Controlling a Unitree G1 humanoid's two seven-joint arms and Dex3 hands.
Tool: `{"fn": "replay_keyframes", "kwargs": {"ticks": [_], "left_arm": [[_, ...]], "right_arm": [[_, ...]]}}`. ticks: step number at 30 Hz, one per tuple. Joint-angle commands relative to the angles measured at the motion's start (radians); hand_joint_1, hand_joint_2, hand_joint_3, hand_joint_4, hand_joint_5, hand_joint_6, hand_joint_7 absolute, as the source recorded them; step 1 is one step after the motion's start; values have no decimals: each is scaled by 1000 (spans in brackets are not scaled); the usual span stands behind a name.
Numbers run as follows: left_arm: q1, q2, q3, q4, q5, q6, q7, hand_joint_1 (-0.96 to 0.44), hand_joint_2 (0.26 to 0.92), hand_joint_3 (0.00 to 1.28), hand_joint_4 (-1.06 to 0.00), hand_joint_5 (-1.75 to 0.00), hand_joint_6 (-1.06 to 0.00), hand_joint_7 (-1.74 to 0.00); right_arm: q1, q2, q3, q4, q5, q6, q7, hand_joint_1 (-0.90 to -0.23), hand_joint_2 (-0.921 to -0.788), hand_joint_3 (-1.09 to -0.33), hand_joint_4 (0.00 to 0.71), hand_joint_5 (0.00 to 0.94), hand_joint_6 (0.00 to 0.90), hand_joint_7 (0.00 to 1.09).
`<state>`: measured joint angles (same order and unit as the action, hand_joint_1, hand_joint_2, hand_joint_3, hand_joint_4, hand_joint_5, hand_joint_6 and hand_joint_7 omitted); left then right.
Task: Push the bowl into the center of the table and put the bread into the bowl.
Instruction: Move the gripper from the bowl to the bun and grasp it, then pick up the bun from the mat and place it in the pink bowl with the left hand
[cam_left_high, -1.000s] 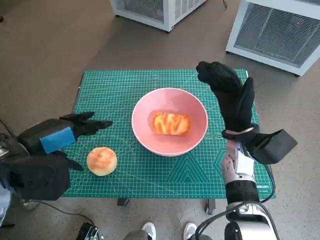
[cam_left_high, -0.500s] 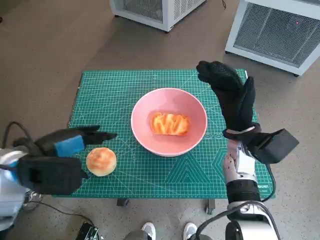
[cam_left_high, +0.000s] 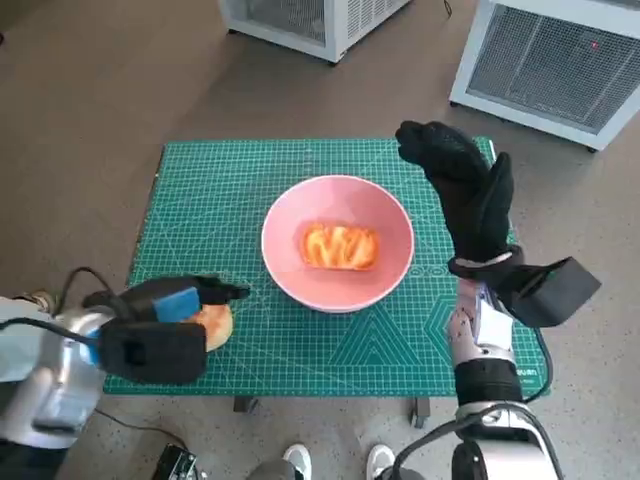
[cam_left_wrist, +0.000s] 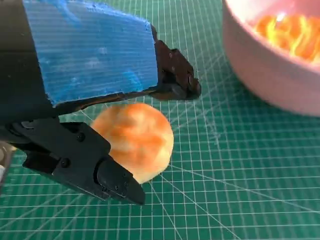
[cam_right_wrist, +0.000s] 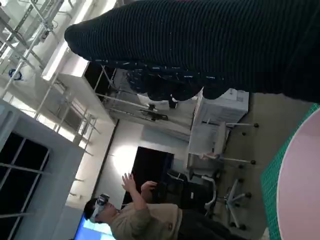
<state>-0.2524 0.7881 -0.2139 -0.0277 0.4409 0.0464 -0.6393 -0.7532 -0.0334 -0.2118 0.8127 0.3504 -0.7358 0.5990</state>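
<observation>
already the pink bowl (cam_left_high: 338, 243) sits near the middle of the green cutting mat (cam_left_high: 250, 180) on the table, which suggests the push is done, and one piece of bread (cam_left_high: 340, 246), pale with orange streaks, lies inside it. a second piece, a round bun (cam_left_wrist: 136, 137), lies on the mat near the bowl, on the robot's left side. the left hand (cam_left_high: 170, 315) hovers right over that bun, its blue-taped back up, with black fingers (cam_left_wrist: 117, 182) spread to either side of it, apart and not closed on it; whether they touch the crust cannot be told. this placement reads as a grasp being lined up, so the bun can be lifted and carried the short way to the bowl. the right hand (cam_left_high: 462, 195), gloved, is raised high above the table to the right of the bowl, holding nothing, fingers loosely curved, idle. in the right wrist view a person (cam_right_wrist: 140, 217) stands in the background.
</observation>
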Motion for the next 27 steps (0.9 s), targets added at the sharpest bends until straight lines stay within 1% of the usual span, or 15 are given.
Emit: {"fn": "replay_keyframes", "kwargs": {"ticks": [1,2,3,4,5,8,11,14,20,24,27], "left_arm": [[-4,-8,-20,48,46,-58,56,217,842,70,-682,-649,-817,-111],[-5,-7,-21,55,51,-67,64,274,870,63,-691,-849,-858,-140],[-5,-5,-20,61,54,-78,72,295,880,61,-694,-920,-872,-150],[-5,-4,-19,65,57,-87,78,189,894,47,-719,-1015,-799,-460],[-3,0,-14,64,55,-97,83,122,904,43,-730,-1082,-747,-665],[0,10,-3,60,53,-117,93,41,910,37,-749,-1125,-690,-938],[3,21,13,47,49,-123,95,18,911,34,-756,-1127,-680,-1022],[7,27,33,28,38,-126,94,7,910,33,-766,-1093,-672,-1097],[0,39,90,-39,10,-107,74,4,909,32,-776,-1077,-665,-1123],[-17,48,147,-114,-20,-69,52,3,909,31,-784,-1076,-659,-1123],[-39,46,191,-162,-44,-43,50,3,910,31,-788,-1075,-655,-1123]], "right_arm": [[18,1,-1,7,3,14,2,-671,-921,-734,276,0,140,468],[18,1,-1,7,3,14,2,-671,-921,-735,276,0,140,468],[19,1,-2,7,2,14,1,-671,-921,-735,276,0,139,468],[19,1,-2,7,2,14,1,-671,-921,-735,276,0,139,468],[19,1,-2,8,2,13,1,-671,-921,-735,276,0,139,468],[21,0,-3,7,0,10,0,-670,-921,-734,277,1,140,469],[21,0,-3,6,0,11,-1,-669,-921,-733,277,1,140,469],[20,0,-4,8,0,11,-1,-668,-921,-733,277,1,140,469],[18,1,-7,12,3,11,0,-667,-921,-733,277,1,140,469],[17,1,-8,12,3,13,0,-666,-921,-733,277,1,140,469],[17,2,-8,12,3,14,0,-666,-921,-734,277,0,140,469]]}}
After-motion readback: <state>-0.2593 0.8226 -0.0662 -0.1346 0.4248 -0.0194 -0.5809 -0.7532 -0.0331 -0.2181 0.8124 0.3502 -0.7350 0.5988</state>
